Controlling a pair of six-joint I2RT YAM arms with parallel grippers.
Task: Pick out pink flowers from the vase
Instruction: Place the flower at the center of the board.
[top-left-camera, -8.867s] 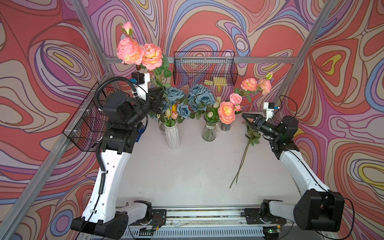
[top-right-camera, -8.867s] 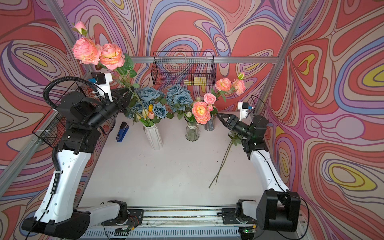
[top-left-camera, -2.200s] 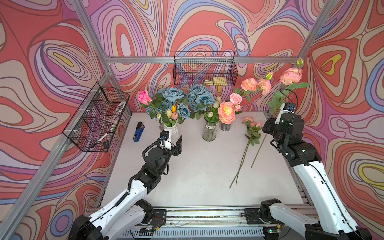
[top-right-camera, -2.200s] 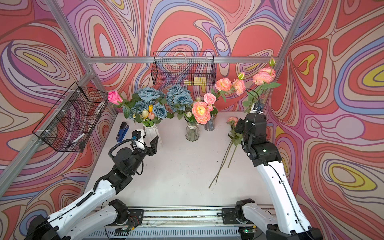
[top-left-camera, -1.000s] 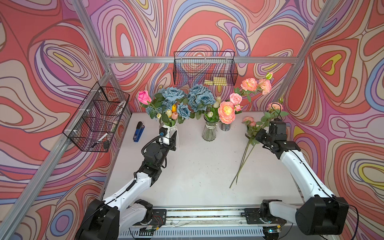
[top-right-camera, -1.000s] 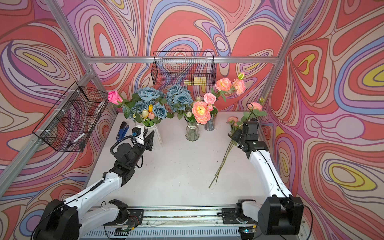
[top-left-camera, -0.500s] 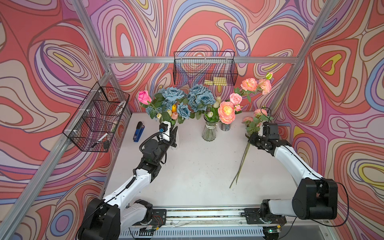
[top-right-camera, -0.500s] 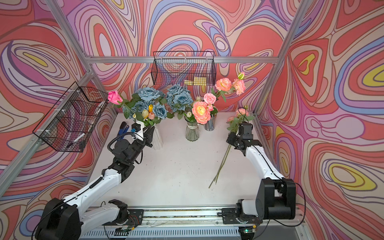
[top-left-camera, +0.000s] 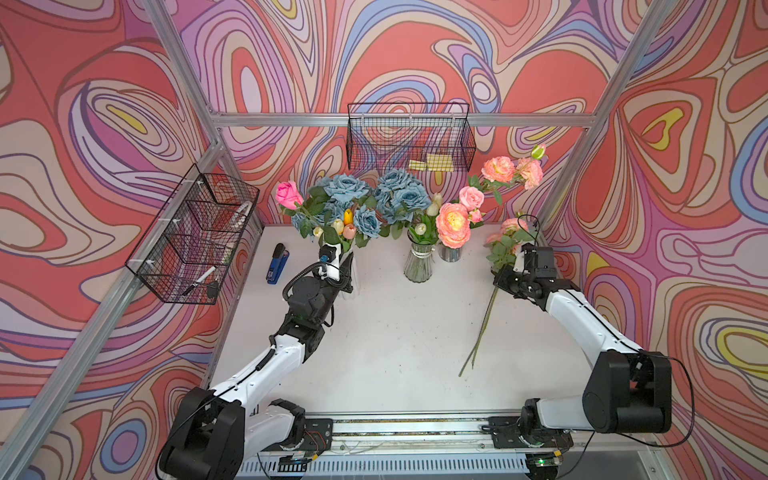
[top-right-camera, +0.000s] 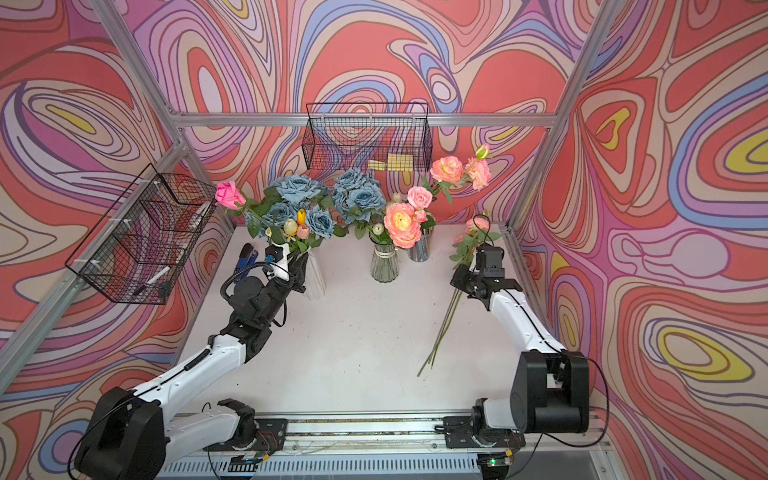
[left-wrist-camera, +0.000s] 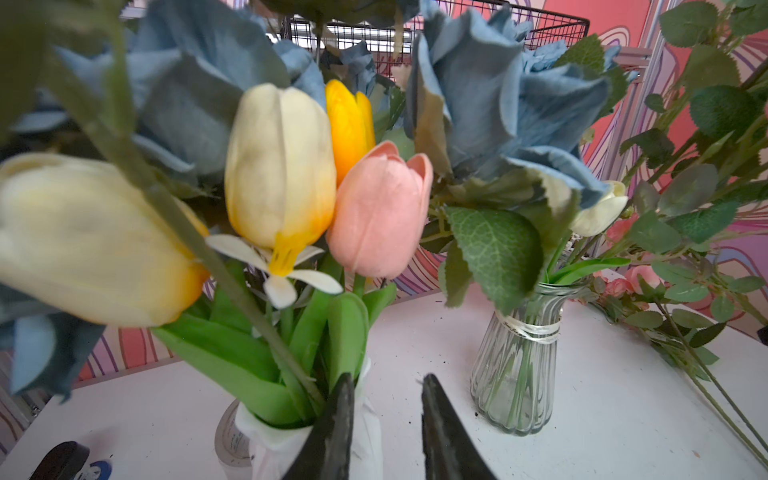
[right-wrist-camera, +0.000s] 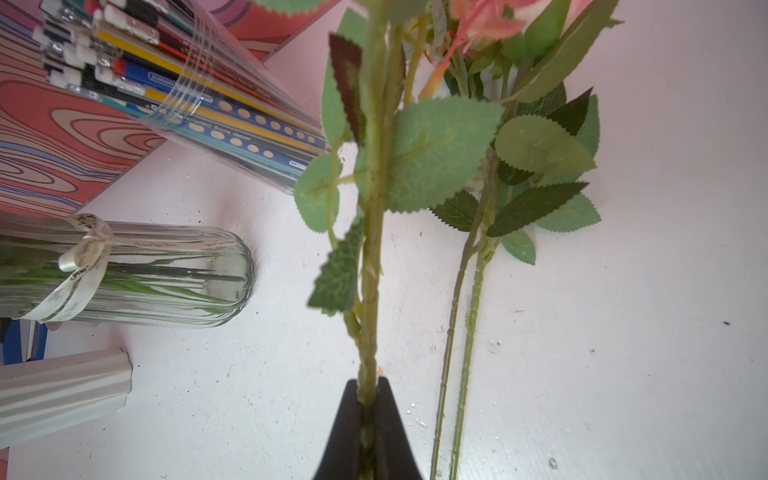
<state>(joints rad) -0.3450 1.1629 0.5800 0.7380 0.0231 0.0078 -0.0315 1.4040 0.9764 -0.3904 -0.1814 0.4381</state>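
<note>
Where the right end effector (right-wrist-camera: 368, 390) is clamped tight on a pink flower stem (right-wrist-camera: 371, 257), that stem sits low over the counter (top-left-camera: 395, 332), just beside other pink flowers (right-wrist-camera: 536, 201) lying there. The left end effector (left-wrist-camera: 386, 384) has its jaws parted and empty at the white vase (top-left-camera: 353, 272), which holds a pink rose (top-left-camera: 286, 194).

Walls (top-left-camera: 415, 50) of swirling red, pink, lilac and blue enclose a white tabletop (top-left-camera: 395, 332) edged by aluminium bars (top-left-camera: 291, 120); one black wire basket (top-left-camera: 409, 137) hangs at the back, a second basket (top-left-camera: 195, 237) at the side
</note>
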